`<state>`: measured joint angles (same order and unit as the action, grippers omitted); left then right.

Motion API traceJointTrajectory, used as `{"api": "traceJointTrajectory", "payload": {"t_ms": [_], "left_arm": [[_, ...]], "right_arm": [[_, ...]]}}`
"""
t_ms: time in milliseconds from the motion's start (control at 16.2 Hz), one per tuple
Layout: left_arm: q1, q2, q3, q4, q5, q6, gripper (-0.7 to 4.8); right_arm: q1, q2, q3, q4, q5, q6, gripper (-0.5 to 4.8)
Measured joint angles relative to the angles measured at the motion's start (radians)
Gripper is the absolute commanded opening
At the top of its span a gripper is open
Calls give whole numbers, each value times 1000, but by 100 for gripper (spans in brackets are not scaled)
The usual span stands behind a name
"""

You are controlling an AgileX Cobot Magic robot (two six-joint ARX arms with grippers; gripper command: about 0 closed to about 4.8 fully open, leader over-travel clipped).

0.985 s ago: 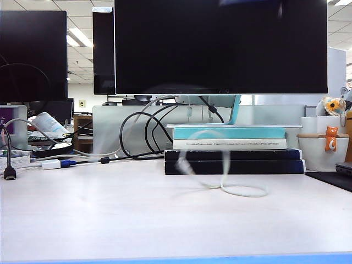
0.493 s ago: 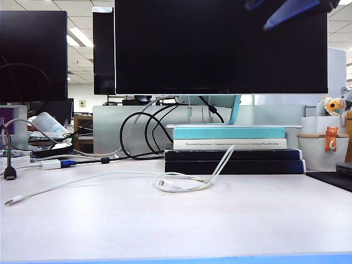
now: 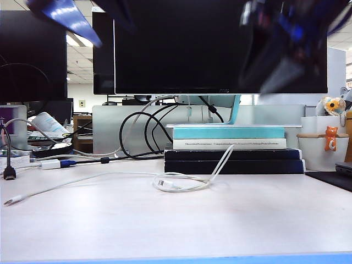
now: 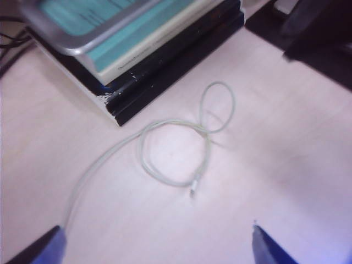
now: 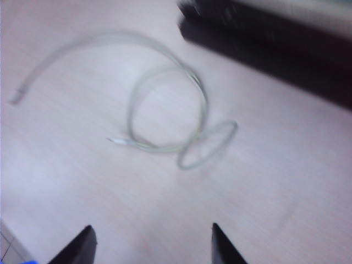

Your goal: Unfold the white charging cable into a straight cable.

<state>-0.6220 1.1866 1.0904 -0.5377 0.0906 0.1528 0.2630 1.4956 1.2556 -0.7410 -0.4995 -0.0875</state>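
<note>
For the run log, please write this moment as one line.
left gripper: open, above table | right gripper: open, above table | white charging cable: looped, untouched, beside book stack

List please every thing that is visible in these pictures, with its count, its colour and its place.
cable: 1, white, on the desk before the books, two loops in the middle, one end far left
books: stack of about 4, teal, white and black, under the monitor stand
monitors: 3, black, at the back
black cables: several, hanging behind the books
adapter: 1, white with blue plug, desk left
pot: 1, white, with an orange cat figure, right
desk: 1, pale wood
left end effector: blue fingers, open, above the cable
right end effector: dark fingers, open, above the loops
</note>
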Motion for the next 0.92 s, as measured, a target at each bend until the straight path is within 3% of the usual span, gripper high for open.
{"api": "traceJointTrajectory", "payload": {"t_ms": [246,431,677,923], "left_arm": [[0,111,0,77,-2,45,479],[0,134,0,130,-2,56,479],[0,134,0,145,-1,56,479],[0,134,0,145,0,56,479]], "right_arm": [[-1,113,0,2,35,4,261],[-1,185,0,39,2,39,261],[0,198,0,142,-39,109,261],[0,204,1,167,-13,121,260]]}}
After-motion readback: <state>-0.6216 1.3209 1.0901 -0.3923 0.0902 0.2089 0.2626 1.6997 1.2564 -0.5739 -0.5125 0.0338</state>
